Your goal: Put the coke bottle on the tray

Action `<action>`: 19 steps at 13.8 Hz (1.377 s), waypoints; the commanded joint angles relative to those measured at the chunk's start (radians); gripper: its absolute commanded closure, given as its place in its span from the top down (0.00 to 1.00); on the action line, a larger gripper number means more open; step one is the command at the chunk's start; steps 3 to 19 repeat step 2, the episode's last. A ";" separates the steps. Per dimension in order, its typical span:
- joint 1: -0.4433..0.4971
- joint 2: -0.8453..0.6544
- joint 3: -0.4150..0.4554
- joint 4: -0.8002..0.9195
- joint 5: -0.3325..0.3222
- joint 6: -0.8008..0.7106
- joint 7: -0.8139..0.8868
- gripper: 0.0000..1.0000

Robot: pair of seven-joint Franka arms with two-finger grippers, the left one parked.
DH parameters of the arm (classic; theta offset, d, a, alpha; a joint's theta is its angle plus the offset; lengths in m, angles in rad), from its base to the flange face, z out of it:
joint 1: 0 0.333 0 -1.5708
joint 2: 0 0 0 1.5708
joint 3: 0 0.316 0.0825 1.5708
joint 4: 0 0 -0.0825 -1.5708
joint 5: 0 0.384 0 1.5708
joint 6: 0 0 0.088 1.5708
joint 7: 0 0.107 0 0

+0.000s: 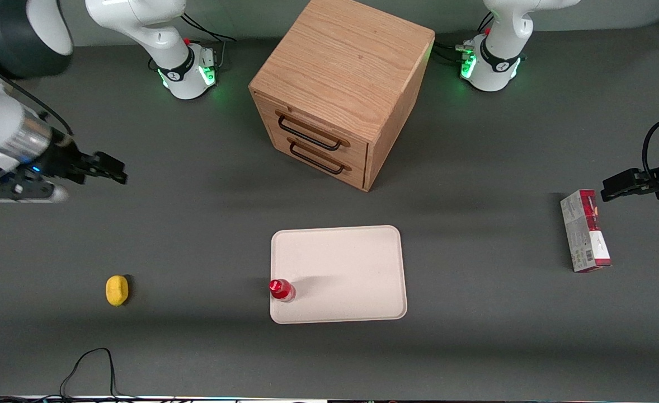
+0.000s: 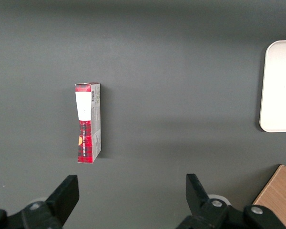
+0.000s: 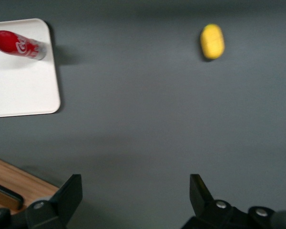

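The small red coke bottle (image 1: 281,289) stands upright on the cream-white tray (image 1: 346,268), at the tray's corner nearest the front camera on the working arm's side. It also shows in the right wrist view (image 3: 18,45) on the tray (image 3: 24,90). My gripper (image 1: 111,168) is open and empty, raised above the bare table toward the working arm's end, well away from the tray and farther from the front camera than the bottle. In the right wrist view the gripper (image 3: 135,191) has its jaws wide apart over bare table.
A yellow lemon (image 1: 117,290) lies on the table toward the working arm's end. A wooden drawer cabinet (image 1: 338,89) stands farther from the front camera than the tray. A red-and-white carton (image 1: 585,230) lies toward the parked arm's end. A black cable (image 1: 92,369) lies near the front edge.
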 commanded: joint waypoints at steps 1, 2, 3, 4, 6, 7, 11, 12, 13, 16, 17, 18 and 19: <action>0.012 -0.005 0.000 -0.011 -0.029 -0.002 -0.003 1.00; 0.009 0.013 0.000 0.023 -0.029 -0.003 -0.001 1.00; 0.009 0.013 0.000 0.023 -0.029 -0.003 -0.001 1.00; 0.009 0.013 0.000 0.023 -0.029 -0.003 -0.001 1.00; 0.009 0.013 0.000 0.023 -0.029 -0.003 -0.001 1.00; 0.009 0.013 0.000 0.023 -0.029 -0.003 -0.001 1.00; 0.009 0.013 0.000 0.023 -0.029 -0.003 -0.001 1.00; 0.009 0.013 0.000 0.023 -0.029 -0.003 -0.001 1.00; 0.009 0.013 0.000 0.023 -0.029 -0.003 -0.001 1.00; 0.009 0.013 0.000 0.023 -0.029 -0.003 -0.001 1.00; 0.009 0.013 0.000 0.023 -0.029 -0.003 -0.001 1.00; 0.009 0.013 0.000 0.023 -0.029 -0.003 -0.001 1.00; 0.009 0.013 0.000 0.023 -0.029 -0.003 -0.001 1.00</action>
